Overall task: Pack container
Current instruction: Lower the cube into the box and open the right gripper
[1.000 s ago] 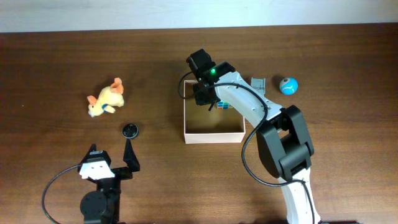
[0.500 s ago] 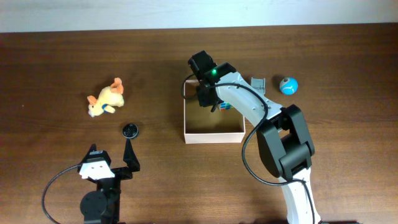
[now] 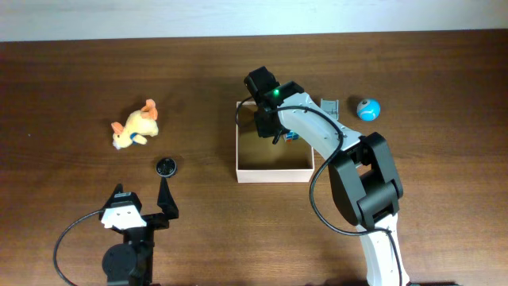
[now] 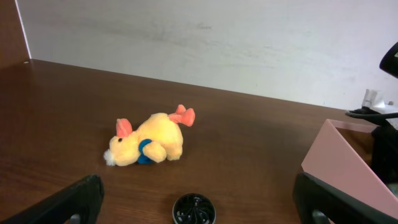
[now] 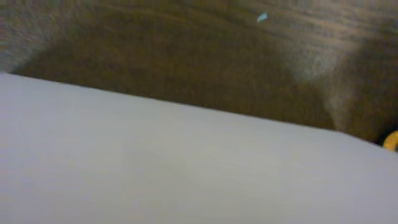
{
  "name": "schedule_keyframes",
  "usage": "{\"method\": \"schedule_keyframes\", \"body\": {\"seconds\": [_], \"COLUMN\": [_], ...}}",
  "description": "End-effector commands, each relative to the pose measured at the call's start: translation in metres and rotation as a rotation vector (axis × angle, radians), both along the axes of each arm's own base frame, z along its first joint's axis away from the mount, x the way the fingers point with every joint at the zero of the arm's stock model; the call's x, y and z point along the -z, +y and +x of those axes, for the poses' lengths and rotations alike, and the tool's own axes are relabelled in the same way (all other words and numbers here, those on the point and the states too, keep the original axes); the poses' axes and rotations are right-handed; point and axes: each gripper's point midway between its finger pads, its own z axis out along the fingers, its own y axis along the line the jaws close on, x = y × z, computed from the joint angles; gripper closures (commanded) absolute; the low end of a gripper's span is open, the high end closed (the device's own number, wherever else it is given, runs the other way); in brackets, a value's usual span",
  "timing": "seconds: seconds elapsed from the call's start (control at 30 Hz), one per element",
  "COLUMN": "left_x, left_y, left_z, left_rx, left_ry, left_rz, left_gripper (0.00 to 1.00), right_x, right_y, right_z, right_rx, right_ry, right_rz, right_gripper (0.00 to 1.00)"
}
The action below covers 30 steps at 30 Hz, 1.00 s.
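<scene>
The container (image 3: 274,171), a shallow square box with white walls and a tan inside, sits mid-table; its pale wall also shows in the left wrist view (image 4: 348,158). My right gripper (image 3: 264,125) is down inside the box, near the middle of its back wall. The right wrist view shows only the blurred white wall (image 5: 186,168) and dark wood, so its jaws are hidden. A small blue-green toy (image 3: 287,136) lies inside the box by the arm. My left gripper (image 3: 143,196) (image 4: 198,186) is open and empty near the front left.
A yellow plush animal (image 3: 135,125) (image 4: 149,142) lies at the left. A black round disc (image 3: 165,166) (image 4: 194,210) lies just beyond my left fingers. A blue ball (image 3: 367,109) and a grey piece (image 3: 330,106) lie right of the box.
My right gripper has moved a little right and toward the front, and the box has shifted slightly right with it. The left arm has not moved.
</scene>
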Motion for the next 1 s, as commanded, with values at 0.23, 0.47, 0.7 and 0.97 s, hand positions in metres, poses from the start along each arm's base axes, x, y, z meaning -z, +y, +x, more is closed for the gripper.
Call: {"method": "schedule_keyframes", "body": {"seconds": [0.23,0.47,0.7,0.97], "left_x": [0.002,0.002,0.002,0.002], "left_y": [-0.001,-0.001,0.000,0.000], "left_z": [0.000,0.000,0.000,0.000], "left_rx": [0.007,0.007,0.007,0.007], "left_ry": [0.009,0.009,0.009,0.009], "left_rz": [0.015,0.015,0.015,0.015], "left_gripper": [0.01,0.01,0.01,0.01], "right_x": [0.004,0.004,0.003,0.003], "right_y": [0.001,0.000,-0.010,-0.021], "right_z": [0.016,0.019,0.025,0.030], "right_rx": [-0.076,-0.086,-0.101,-0.098], "right_ry": [-0.055,-0.062,-0.066,-0.067], "right_rz": [-0.019,-0.020,-0.031,-0.037], "right_gripper": [0.85,0.86,0.85,0.86]}}
